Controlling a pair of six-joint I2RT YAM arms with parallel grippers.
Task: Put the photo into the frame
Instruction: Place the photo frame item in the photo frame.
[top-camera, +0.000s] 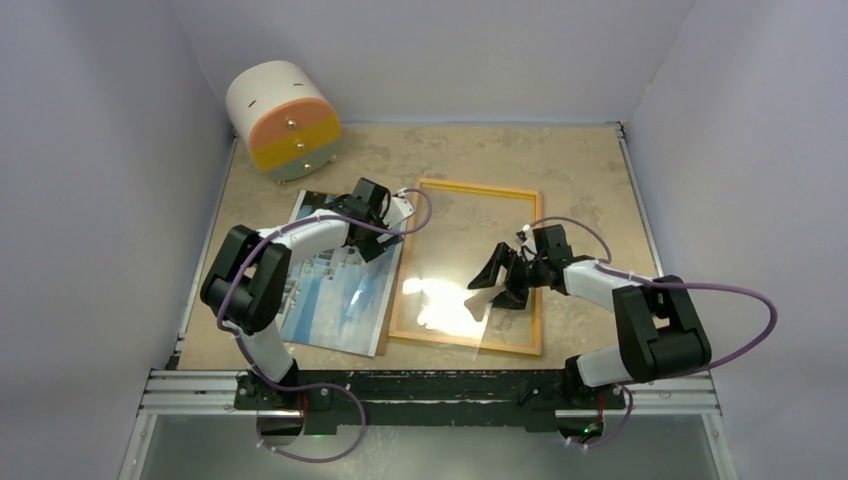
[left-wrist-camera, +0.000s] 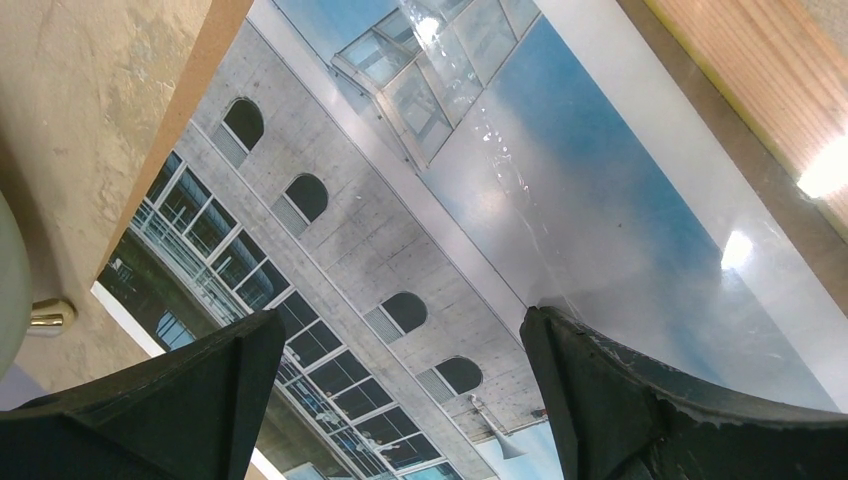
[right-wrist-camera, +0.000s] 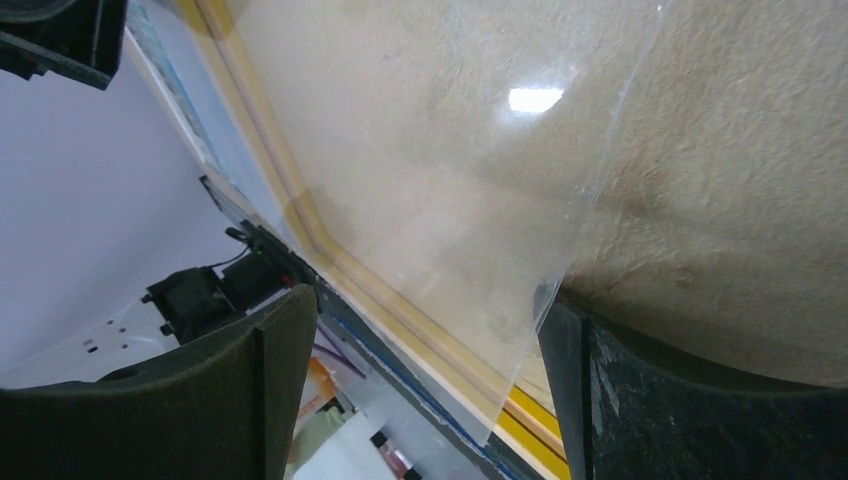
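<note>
Beige tabletop (top-camera: 590, 170): the photo (top-camera: 340, 300) lies left of centre, beside the frame (top-camera: 480, 188). The left gripper (left-wrist-camera: 400, 325) hovers above it with its jaws apart. The right gripper (right-wrist-camera: 430, 310), also spread, hangs over a clear sheet (right-wrist-camera: 450, 180). The flat glossy print may slip or crease if pinched.

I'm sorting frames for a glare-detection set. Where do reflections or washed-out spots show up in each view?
Top external: a washed-out white patch on the clear sheet inside the frame. Left wrist: small highlights on the glossy photo, plus a blown-out spot on the frame's wood-coloured rim at the right edge. Right wrist: one bright reflection on the clear sheet, otherwise see-through.
</note>
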